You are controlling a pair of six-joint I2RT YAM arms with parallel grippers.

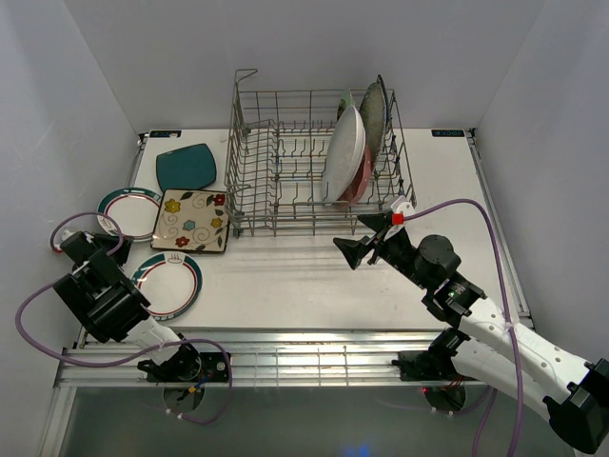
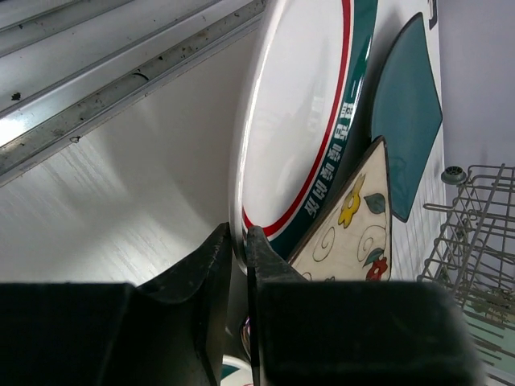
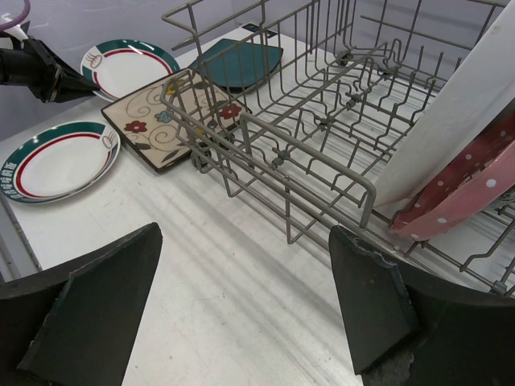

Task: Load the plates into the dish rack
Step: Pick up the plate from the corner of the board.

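The grey wire dish rack (image 1: 285, 162) stands at the table's middle back. At its right end a big white oval plate (image 1: 344, 152), a pink dotted plate (image 1: 361, 181) and a speckled plate (image 1: 373, 112) stand upright. On the table left of it lie a teal square (image 1: 186, 168), a floral square (image 1: 193, 220) and two white rimmed rounds (image 1: 133, 211) (image 1: 171, 283). My left gripper (image 2: 239, 241) is shut on the near-left rim of the farther round plate (image 2: 306, 121). My right gripper (image 3: 241, 273) is open and empty above bare table, in front of the rack (image 3: 322, 121).
The table's left metal rail (image 2: 96, 104) runs close beside the gripped plate. The floral square (image 2: 346, 233) touches that plate's right side, and the teal square (image 2: 406, 121) lies beyond it. White walls enclose the table on three sides.
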